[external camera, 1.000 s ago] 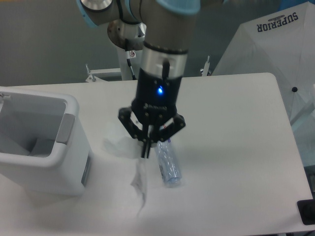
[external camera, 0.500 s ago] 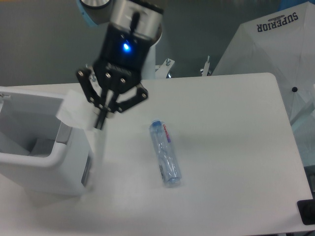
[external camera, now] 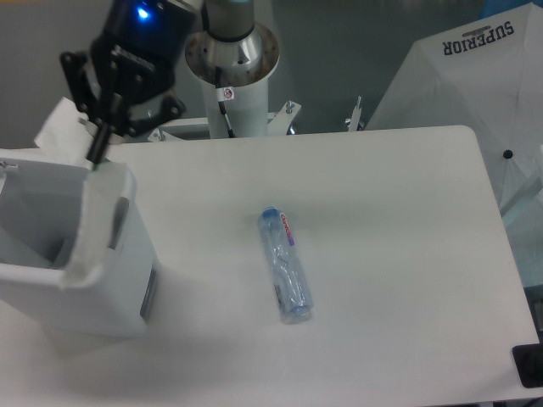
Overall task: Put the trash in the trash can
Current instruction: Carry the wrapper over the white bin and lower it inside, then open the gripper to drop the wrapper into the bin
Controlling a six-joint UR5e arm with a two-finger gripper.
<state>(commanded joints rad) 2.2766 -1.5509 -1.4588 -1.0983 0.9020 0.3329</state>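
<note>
My gripper (external camera: 99,146) is shut on the crumpled translucent white wrapper (external camera: 85,216) and holds it above the right rim of the white trash can (external camera: 51,280) at the left. The wrapper hangs down over that rim, free in the air above the bin. The small clear bluish bottle (external camera: 285,264) with a red-white label lies on its side on the white table, to the right of the bin and well away from the gripper.
The arm's white base column (external camera: 233,64) stands at the table's back edge. A white fabric cover marked SUPERIOR (external camera: 475,76) rises beyond the table's right back corner. A dark object (external camera: 529,366) sits at the lower right corner.
My gripper has carried the wrapper up and left, from the table beside the bottle to above the trash can's right rim. The bottle has not moved.
</note>
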